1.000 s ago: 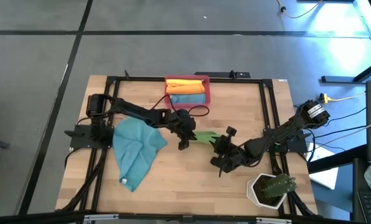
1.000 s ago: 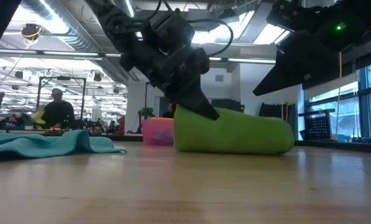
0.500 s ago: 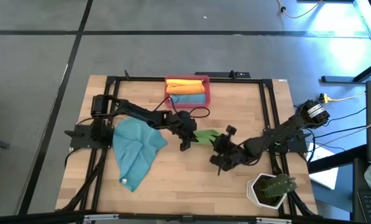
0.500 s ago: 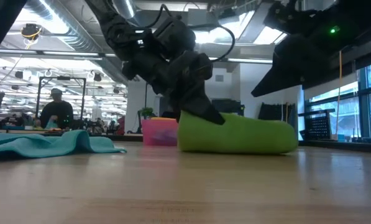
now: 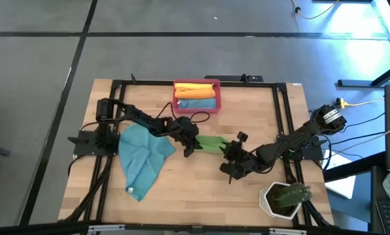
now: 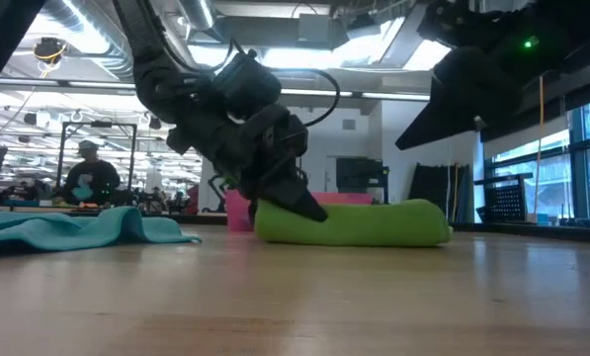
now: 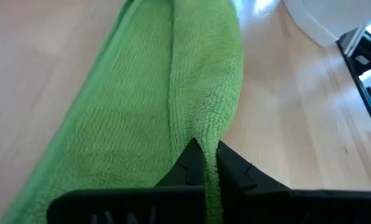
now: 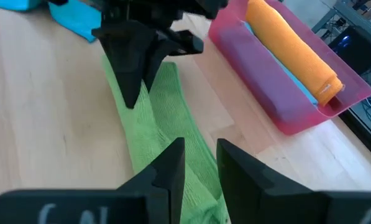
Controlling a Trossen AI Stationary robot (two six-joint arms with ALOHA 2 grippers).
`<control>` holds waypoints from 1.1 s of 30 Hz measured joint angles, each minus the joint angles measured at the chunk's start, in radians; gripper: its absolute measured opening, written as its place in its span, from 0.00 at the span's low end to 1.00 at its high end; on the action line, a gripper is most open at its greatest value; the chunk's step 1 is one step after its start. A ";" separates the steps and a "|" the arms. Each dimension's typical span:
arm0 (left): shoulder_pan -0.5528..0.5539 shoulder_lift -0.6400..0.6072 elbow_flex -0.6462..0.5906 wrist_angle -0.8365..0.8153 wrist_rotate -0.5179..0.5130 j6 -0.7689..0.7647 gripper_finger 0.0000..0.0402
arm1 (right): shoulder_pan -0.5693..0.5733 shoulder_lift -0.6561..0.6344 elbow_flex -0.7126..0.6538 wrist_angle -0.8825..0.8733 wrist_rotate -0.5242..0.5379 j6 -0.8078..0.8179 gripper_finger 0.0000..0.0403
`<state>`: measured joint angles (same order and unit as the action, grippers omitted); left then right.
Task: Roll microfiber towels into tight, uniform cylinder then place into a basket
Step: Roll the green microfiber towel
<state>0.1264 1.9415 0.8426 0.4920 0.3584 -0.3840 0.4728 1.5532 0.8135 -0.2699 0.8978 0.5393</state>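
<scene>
The green towel [image 5: 213,143] lies on the table's middle as a long, low, loosely rolled band [image 6: 359,222]. My left gripper [image 5: 188,147] is down at the towel's left end, shut on the cloth [image 7: 207,152]. Just off the towel's right end my right gripper [image 5: 232,155] is held above the table. Its fingers [image 8: 173,165] stand a narrow gap apart, and the green cloth [image 8: 201,155] shows on the table beyond them. The red-pink basket [image 5: 215,104] at the far edge holds an orange roll [image 5: 196,89] and a blue roll [image 5: 196,102]. My left gripper pinches a raised lengthwise ridge of the green towel [image 7: 205,134] between its two fingers, at the towel's left end. The fingers [image 6: 304,206] slant down from the table's left and point along the towel. The rest of the towel lies slack on the table.
A teal towel [image 5: 142,156] lies spread and crumpled at the left. A white pot with a plant [image 5: 283,199] stands at the near right corner. Bare wood lies along the near edge. A person [image 6: 89,178] sits far off in the room.
My left gripper has sunk toward the table and shifted a little toward the left edge, rolling at the wrist, still shut on the cloth. The green towel's left end came down with it; the towel now lies flatter and longer than before.
</scene>
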 joint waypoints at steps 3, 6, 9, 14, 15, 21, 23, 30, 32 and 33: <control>0.000 0.000 -0.002 0.005 0.002 -0.003 0.00 | 0.000 0.000 0.000 0.023 0.000 -0.057 0.23; 0.000 0.000 -0.002 0.015 0.018 -0.008 0.00 | 0.000 0.000 0.000 0.027 0.000 -0.100 0.23; 0.000 0.000 -0.002 0.018 0.032 -0.010 0.00 | -0.013 0.000 0.000 0.047 -0.086 -0.100 0.23; 0.017 0.000 -0.002 0.018 0.033 -0.034 0.00 | -0.062 0.017 0.000 0.137 -0.283 -0.147 0.23; 0.021 0.000 -0.002 0.018 0.033 -0.034 0.00 | -0.068 0.021 -0.001 0.142 -0.284 -0.163 0.23; 0.032 0.000 -0.001 0.018 0.045 -0.051 0.00 | -0.126 0.062 -0.001 0.204 -0.344 -0.244 0.23; 0.032 0.000 -0.001 0.018 0.045 -0.051 0.00 | -0.147 0.082 -0.001 0.216 -0.351 -0.262 0.23; 0.032 0.000 0.000 0.011 0.044 -0.053 0.00 | -0.229 0.170 -0.001 0.271 -0.352 -0.280 0.23; 0.032 0.000 0.000 0.011 0.044 -0.053 0.00 | -0.247 0.194 -0.001 0.291 -0.352 -0.277 0.23; 0.032 0.000 0.000 0.011 0.044 -0.053 0.00 | -0.256 0.204 -0.001 0.293 -0.352 -0.270 0.23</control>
<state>0.1589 1.9415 0.8425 0.5025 0.4023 -0.4367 0.2173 1.7574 0.8127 0.0231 0.5455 0.2697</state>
